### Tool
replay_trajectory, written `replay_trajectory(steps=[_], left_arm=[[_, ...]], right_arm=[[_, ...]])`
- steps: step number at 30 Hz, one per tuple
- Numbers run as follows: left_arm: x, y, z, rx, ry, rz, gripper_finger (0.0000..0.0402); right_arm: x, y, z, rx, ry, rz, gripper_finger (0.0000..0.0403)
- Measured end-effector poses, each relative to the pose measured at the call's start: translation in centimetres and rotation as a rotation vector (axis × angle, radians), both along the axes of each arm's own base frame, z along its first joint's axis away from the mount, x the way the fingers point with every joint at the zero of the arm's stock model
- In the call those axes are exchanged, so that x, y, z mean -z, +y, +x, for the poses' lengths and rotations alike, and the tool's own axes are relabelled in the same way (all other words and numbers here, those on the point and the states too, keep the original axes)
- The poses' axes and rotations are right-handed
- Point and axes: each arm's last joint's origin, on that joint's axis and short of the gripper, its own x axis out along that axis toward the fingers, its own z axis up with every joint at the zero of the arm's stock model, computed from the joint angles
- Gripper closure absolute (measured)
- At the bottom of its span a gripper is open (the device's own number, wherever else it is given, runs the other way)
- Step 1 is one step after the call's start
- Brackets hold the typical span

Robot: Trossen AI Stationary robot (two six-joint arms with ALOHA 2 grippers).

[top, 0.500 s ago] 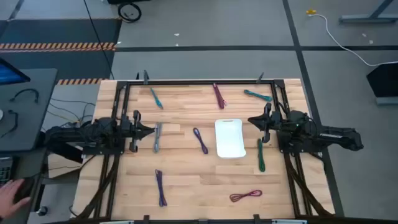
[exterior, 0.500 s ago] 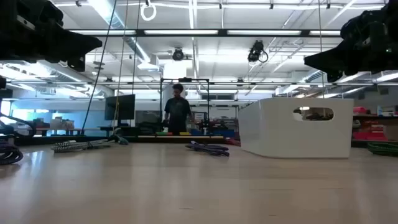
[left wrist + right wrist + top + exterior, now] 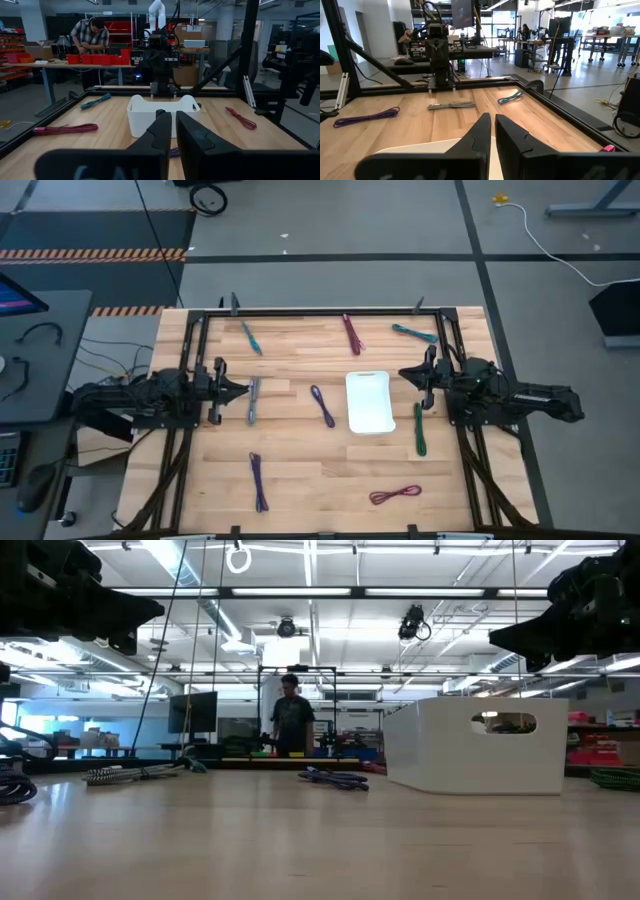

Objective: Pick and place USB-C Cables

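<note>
Several short USB-C cables lie flat on the wooden table: teal [image 3: 250, 337], maroon [image 3: 351, 333], teal [image 3: 413, 332], grey [image 3: 254, 400], purple [image 3: 322, 405], green [image 3: 420, 428], purple [image 3: 259, 480] and maroon [image 3: 395, 495]. A white tray [image 3: 368, 401] stands in the middle. My left gripper [image 3: 240, 390] hovers shut above the table beside the grey cable, pointing at the tray [image 3: 145, 112]. My right gripper [image 3: 405, 375] hovers shut just right of the tray's far end. Their fingers show nearly together in the wrist views [image 3: 169, 131] [image 3: 491, 127]. Neither touches anything.
A black frame [image 3: 320, 311] runs round the table's edges. The tray stands tall in the low view [image 3: 480, 745], with the purple cable [image 3: 335, 778] beside it. A person [image 3: 292, 720] stands far behind the table. A desk [image 3: 40, 350] lies left of the table.
Both arms and all the cables have kept still. A person's hand at the picture's lower left, beside the table, has drawn out of view. The person far behind the table has shifted a little.
</note>
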Motion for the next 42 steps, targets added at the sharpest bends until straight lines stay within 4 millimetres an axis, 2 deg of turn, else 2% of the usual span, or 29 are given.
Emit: replay_trajectory(steps=[31, 34, 40, 42], left_arm=[[0.0, 0.0, 0.0, 0.0, 0.0, 0.0, 0.0363], [0.0, 0.0, 0.0, 0.0, 0.0, 0.0, 0.0366], [0.0, 0.0, 0.0, 0.0, 0.001, 0.0, 0.0373], [0.0, 0.0, 0.0, 0.0, 0.001, 0.0, 0.0374]], right_arm=[[-0.1, -0.1, 0.0, 0.023, -0.012, -0.009, 0.0372], [-1.5, -0.2, -0.2, 0.064, -0.182, 0.104, 0.0372], [-5.8, -0.5, -2.6, 0.033, -0.923, 0.688, 0.0372], [-6.6, -0.7, -3.6, 0.08, -1.111, 0.761, 0.0372]])
